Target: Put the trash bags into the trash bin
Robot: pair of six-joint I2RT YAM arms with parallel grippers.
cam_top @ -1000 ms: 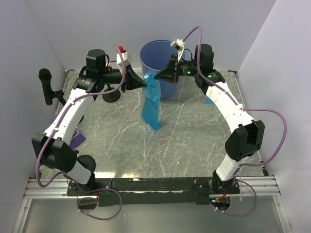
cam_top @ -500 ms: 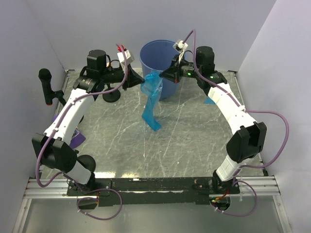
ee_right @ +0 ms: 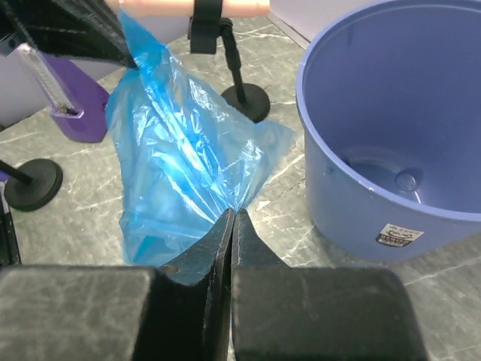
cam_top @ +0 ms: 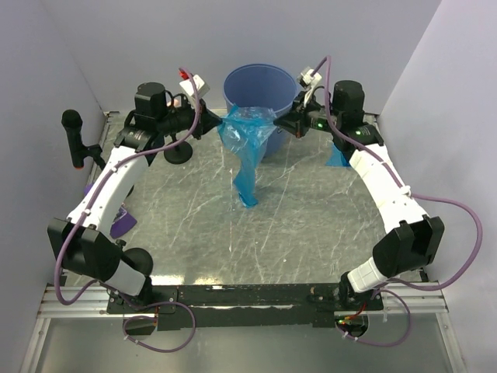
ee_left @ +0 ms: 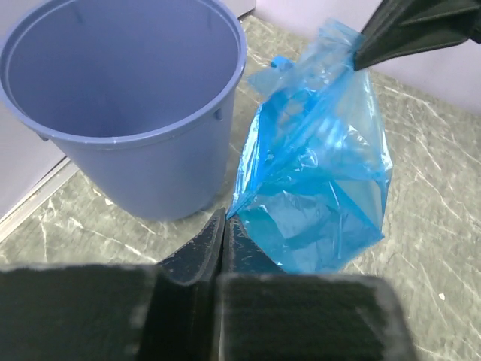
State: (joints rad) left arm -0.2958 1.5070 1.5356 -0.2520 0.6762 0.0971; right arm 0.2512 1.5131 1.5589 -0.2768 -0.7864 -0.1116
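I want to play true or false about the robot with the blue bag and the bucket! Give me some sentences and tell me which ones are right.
1. The left claw and the right claw both pinch the same trash bag. True.
2. The trash bag is already inside the trash bin. False: it hangs stretched between the two claws, outside the bin and in front of it.
3. The trash bin stands upright with its open top facing up. True.
4. The trash bin is stuffed full of bags. False: the wrist views look into it and show no bag inside.
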